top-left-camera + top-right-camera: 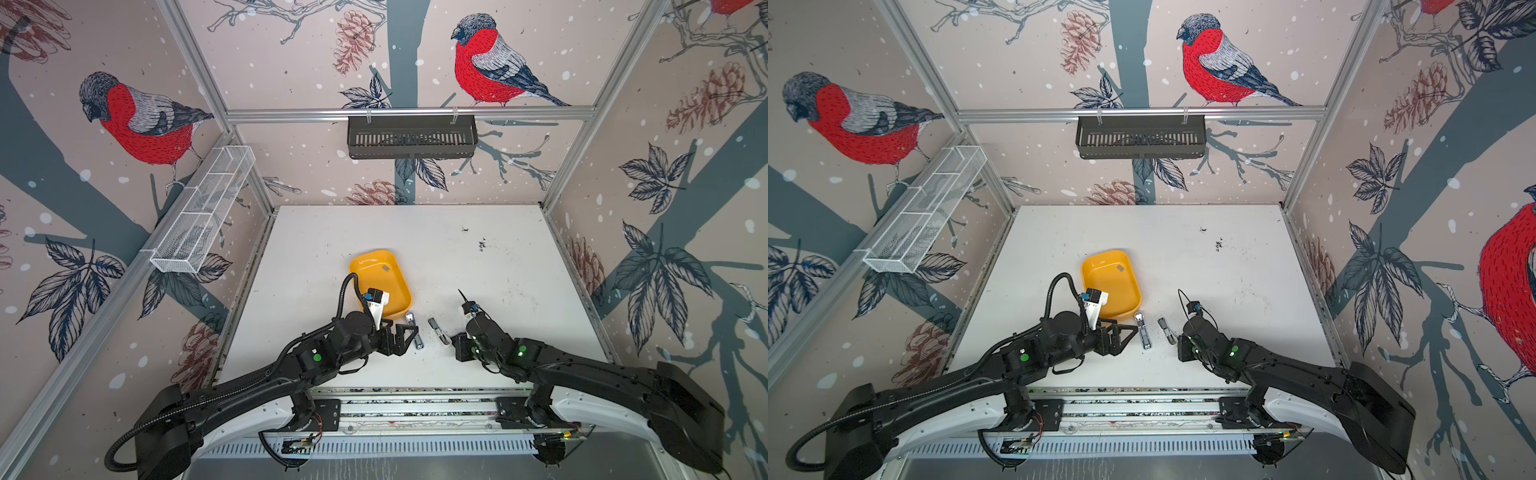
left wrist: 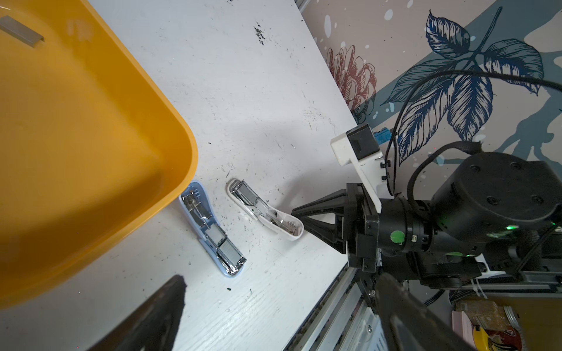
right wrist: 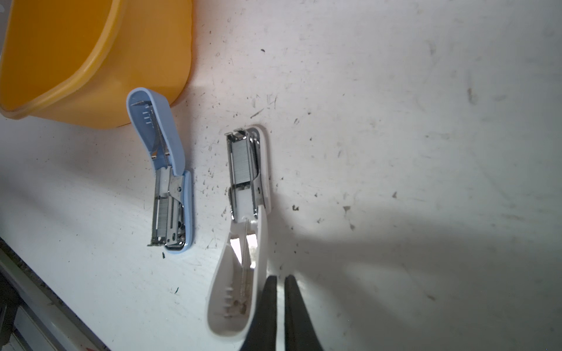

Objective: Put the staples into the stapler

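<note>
Near the front edge of the tabletop [image 1: 498, 270], my right gripper [image 3: 281, 278] has its tips pressed together at the rim of the white stapler [image 3: 231, 288], at its flipped-open lid. I can't tell if it pinches the rim or only touches it. My left gripper [image 1: 409, 341] hangs with jaws wide apart, empty, just beside the blue stapler [image 3: 161, 130], bracing nothing. The staples [image 3: 241, 162] sit in the white stapler's open channel and a second strip [image 2: 229, 250] in the blue one. Farther back, a spare strip [image 2: 21, 30] lies in the yellow tray [image 2: 91, 136]. As I judge the risk, any push on that lid skids the light, unbraced stapler. A jolt could pop the strip out of the channel, or the lid could snap down skewed and jam on it.
</note>
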`<state>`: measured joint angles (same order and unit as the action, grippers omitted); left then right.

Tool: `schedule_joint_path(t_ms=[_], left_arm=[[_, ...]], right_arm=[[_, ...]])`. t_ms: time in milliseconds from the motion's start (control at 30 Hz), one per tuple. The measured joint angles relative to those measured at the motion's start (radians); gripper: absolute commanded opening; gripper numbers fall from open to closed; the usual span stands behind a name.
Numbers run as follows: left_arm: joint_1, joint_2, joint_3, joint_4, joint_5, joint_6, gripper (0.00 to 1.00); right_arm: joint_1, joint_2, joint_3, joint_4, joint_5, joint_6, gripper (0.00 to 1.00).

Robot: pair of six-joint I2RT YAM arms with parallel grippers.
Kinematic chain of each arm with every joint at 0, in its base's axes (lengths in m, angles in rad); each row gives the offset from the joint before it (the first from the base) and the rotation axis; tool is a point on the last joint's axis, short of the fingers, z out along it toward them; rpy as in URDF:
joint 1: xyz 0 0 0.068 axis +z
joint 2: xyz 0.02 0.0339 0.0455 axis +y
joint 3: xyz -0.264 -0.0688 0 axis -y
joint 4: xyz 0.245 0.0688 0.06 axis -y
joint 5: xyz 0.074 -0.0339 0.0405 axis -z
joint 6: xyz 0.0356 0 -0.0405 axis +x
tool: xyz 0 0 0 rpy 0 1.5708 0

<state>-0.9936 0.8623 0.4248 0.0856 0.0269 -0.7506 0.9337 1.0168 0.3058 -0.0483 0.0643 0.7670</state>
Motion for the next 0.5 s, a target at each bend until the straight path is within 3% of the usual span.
schedule_joint_path(t_ms=[500], left_arm=[[0.0, -0.002, -0.013, 0.006, -0.001, -0.031, 0.98]], right_arm=[[0.038, 0.046, 0.014, 0.047, -0.066, -0.008, 0.09]])
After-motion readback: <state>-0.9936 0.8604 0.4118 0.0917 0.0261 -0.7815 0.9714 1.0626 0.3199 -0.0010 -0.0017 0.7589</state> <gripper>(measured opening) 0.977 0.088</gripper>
